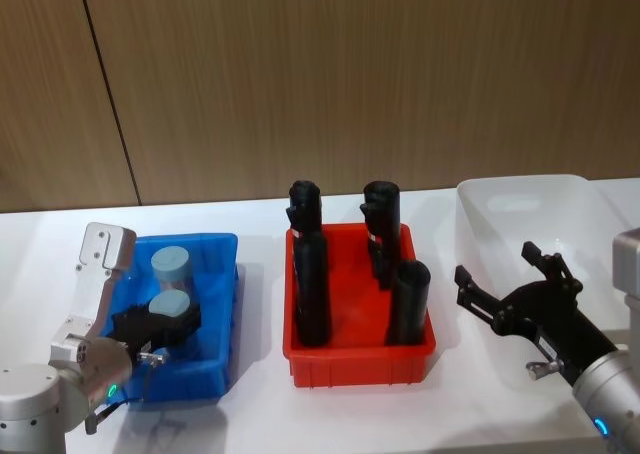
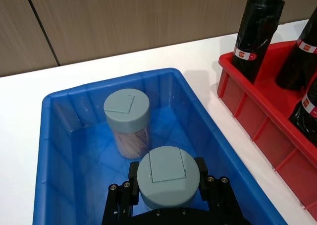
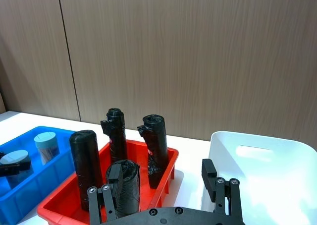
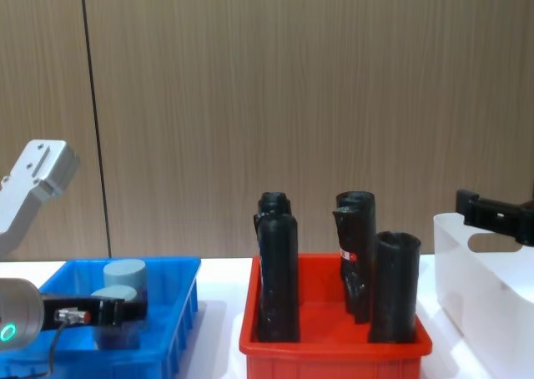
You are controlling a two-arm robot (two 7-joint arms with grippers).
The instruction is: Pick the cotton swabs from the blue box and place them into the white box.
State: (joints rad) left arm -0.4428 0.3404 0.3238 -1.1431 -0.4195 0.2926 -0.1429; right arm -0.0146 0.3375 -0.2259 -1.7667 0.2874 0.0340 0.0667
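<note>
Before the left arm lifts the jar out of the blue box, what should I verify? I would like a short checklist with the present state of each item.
1. The left gripper is around the near cotton swab jar: ok.
2. Firm hold on that jar: cannot tell.
3. The second jar is outside the gripper: ok.
4. Low way across: not ok. The red bin with tall black rolls stands between the blue box and the white box.
5. White box free to receive: ok. The open right gripper hangs over its near part.
</note>
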